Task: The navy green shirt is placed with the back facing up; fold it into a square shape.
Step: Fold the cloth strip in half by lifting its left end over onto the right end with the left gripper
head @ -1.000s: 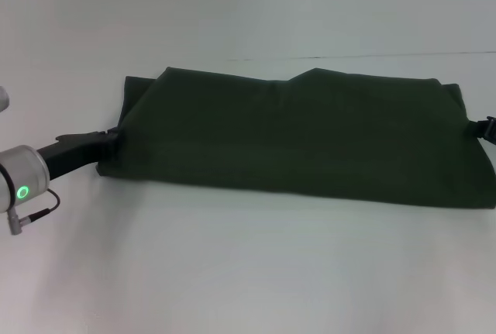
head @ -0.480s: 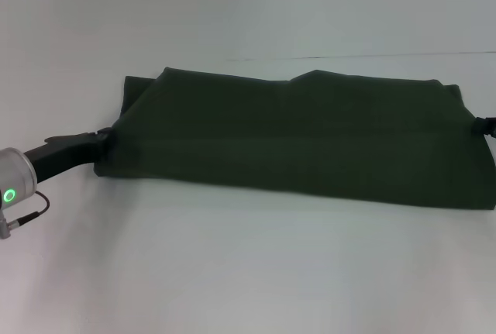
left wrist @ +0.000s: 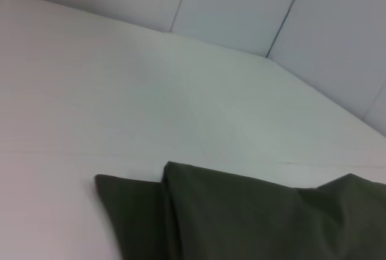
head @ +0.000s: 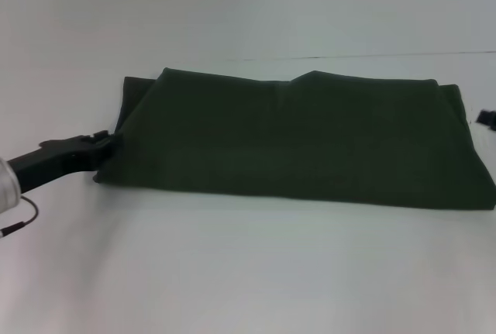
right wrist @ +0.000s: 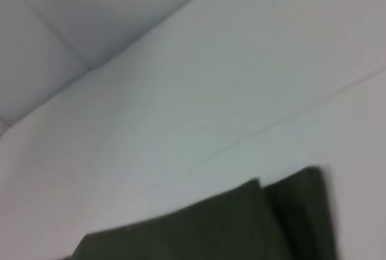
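The navy green shirt (head: 294,144) lies on the white table as a long, wide folded band with its plain side up and no lettering showing. My left gripper (head: 102,143) is low at the shirt's left end, right at its edge. Only a small dark part of my right gripper (head: 486,118) shows by the shirt's right end, a little apart from the cloth. The left wrist view shows the shirt's layered corner (left wrist: 241,218). The right wrist view shows the other end (right wrist: 229,224).
The white table (head: 232,272) stretches in front of the shirt and behind it. A thin seam line (head: 349,56) runs across the table behind the shirt. Pale panelled walls (left wrist: 241,6) stand beyond the table.
My left arm has drawn back to the left, and the green light on its silver wrist has left the picture. My right gripper has moved off the shirt's right edge. The shirt's front edge lies flatter.
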`<state>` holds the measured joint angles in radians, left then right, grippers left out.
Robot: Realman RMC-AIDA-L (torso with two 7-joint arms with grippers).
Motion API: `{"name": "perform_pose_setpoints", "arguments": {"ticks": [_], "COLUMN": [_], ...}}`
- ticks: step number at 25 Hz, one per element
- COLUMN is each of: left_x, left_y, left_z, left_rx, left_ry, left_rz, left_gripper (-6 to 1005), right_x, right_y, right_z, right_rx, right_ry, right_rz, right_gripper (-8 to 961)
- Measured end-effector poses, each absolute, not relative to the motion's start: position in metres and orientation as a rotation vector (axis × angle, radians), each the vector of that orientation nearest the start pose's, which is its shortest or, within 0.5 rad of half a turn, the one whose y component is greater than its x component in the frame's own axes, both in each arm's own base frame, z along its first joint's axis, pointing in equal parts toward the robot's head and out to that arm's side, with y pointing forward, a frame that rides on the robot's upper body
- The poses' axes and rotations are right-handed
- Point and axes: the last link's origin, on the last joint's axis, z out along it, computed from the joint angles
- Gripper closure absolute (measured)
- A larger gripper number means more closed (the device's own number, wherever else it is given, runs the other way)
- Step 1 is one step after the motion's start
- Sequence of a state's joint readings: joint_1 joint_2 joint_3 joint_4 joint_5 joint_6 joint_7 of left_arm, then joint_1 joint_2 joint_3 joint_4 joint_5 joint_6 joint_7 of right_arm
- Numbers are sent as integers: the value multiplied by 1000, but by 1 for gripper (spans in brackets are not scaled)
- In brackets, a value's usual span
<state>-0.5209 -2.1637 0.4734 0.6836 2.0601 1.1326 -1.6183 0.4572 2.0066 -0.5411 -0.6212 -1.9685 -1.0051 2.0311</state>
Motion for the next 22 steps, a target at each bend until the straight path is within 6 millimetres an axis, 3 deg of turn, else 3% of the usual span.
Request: {"name": "perform_pose_setpoints", "arguments": {"ticks": [5,8,9,13,22], "left_x": [-324,-329,-329,-326,-329], "left_y": [357,347,344,325,312], "left_z": [16,20,20,23,11], "left_rx": [-2064,-2034,-2038,-2072,-2054], "left_ry": [-1152,-1246,-1270,-1391,-1567], "left_rz": [-643,-681,-696,-787,-809], "left_gripper": [769,511,510,504,434], "right_x": [373,367,362,345,311], "right_y": [355,353,351,349,347], "right_z": [91,94,93,90,79], "right_rx": [-1685,-1729,-1761,-1891,-2107], "right_ry": [1470,1454,1447,1421,1357], "right_rz": [767,813,836,897,995], "right_gripper": [630,557,532,285,140]}}
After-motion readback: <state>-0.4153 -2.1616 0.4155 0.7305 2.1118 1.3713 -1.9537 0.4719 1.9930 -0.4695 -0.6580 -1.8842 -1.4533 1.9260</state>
